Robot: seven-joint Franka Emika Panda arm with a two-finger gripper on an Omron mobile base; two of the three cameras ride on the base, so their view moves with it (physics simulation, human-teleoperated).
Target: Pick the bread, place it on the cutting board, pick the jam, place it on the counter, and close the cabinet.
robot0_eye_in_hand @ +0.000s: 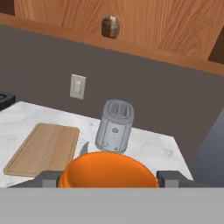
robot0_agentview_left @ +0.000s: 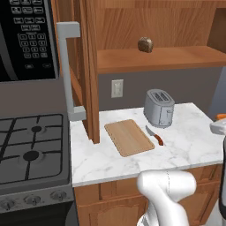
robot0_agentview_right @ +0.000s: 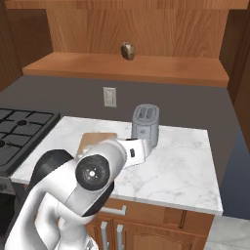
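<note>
Jam (robot0_eye_in_hand: 108,169) sits nearest of all, an orange jar lodged between the end effector's (robot0_eye_in_hand: 108,178) two dark fingertips, which pinch it from either side in the hand view. Below and ahead of it spreads the white marble counter (robot0_eye_in_hand: 148,151), so the coming move looks like a descent onto bare stone, best kept right of the cutting board (robot0_eye_in_hand: 43,148) and short of the toaster (robot0_eye_in_hand: 114,126) standing just beyond. Farther off and well above, the bread (robot0_eye_in_hand: 110,26) rests on the open cabinet's shelf (robot0_agentview_left: 159,59), not on the board, and the cabinet door (robot0_agentview_left: 88,66) stands open.
</note>
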